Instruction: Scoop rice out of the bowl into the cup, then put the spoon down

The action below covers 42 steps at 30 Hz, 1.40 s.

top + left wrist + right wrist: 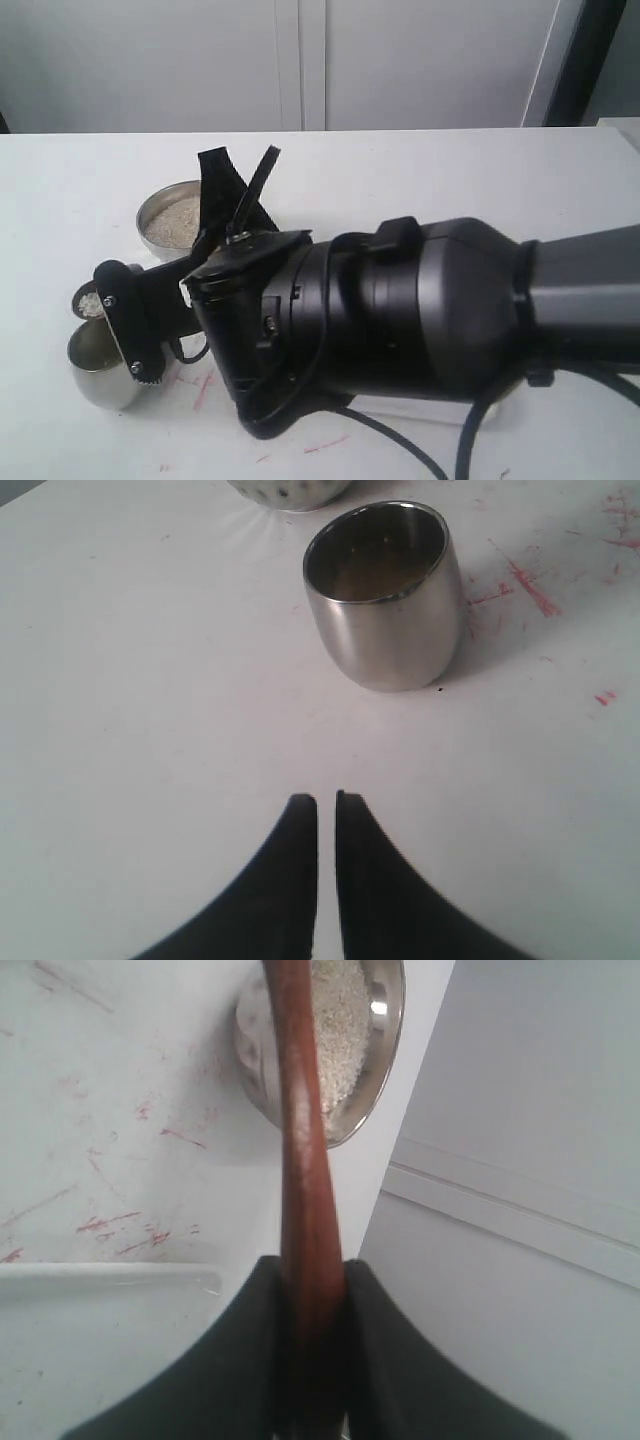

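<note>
A bulky black arm (pixel 420 300) fills the near foreground of the exterior view, reaching from the right toward the left side of the white table (pixel 150 680). At its far end the right gripper (pixel 312 1265) is pinching the spoon (pixel 300 1110). The reddish-brown handle is clamped between the two black fingers (pixel 250 1340) and runs straight out from them. In the exterior view the spoon's small head, with pale grains on it, shows at the left. It is close above the far rim of the cup (pixel 395 630), though whether it is directly over the opening cannot be told. The cup stands upright on the table, shiny and rounded, with a dull beige patch low inside. Behind it and well apart sits the bowl (pixel 150 212), holding a bed of off-white rice (pixel 175 222). The left gripper (pixel 327 805) hangs over bare table a little short of the cup, its fingers pressed nearly together with only a thin slit between them and nothing in it. Red scribble marks (pixel 530 585) stain the table beside the cup.
</note>
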Tool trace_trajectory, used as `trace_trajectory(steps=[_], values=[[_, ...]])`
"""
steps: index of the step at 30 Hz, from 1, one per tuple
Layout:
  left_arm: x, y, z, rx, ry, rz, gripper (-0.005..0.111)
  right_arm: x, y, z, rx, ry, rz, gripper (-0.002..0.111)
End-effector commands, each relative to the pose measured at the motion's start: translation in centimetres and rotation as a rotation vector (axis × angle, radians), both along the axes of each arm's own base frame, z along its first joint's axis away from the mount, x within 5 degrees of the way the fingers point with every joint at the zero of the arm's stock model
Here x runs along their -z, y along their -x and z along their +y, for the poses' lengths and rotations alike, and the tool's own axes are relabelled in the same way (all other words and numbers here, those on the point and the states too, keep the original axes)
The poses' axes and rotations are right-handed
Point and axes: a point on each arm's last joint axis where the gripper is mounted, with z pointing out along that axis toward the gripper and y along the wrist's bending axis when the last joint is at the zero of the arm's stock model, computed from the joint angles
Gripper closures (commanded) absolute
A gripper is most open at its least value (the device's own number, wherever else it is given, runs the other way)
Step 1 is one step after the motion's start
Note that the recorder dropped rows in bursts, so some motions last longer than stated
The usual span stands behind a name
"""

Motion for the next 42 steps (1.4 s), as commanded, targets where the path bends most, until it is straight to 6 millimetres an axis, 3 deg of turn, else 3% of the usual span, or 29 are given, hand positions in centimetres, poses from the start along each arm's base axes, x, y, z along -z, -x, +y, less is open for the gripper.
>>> trace_trajectory(steps=[1, 8, 17, 23, 42], values=[[0.6, 0.1, 0.0, 0.0, -0.001, 0.04, 0.092, 0.6, 0.4, 0.5, -0.006, 0.049, -0.036, 0.108], [0.6, 0.1, 0.0, 0.0, -0.001, 0.04, 0.092, 1.9, 0.3, 1.0, -0.007, 0.1, -0.049, 0.108], [0.6, 0.1, 0.0, 0.0, -0.001, 0.04, 0.092, 1.1, 0.8, 1.9, -0.103, 0.197, -0.171, 0.108], [0.6, 0.1, 0.0, 0.0, -0.001, 0.04, 0.092, 1.5, 0.5, 1.7, -0.095, 0.303, -0.206, 0.108], [0.6, 0.1, 0.0, 0.0, -0.001, 0.04, 0.092, 1.2, 0.3, 2.2, -0.197, 0.423, -0.305, 0.108]])
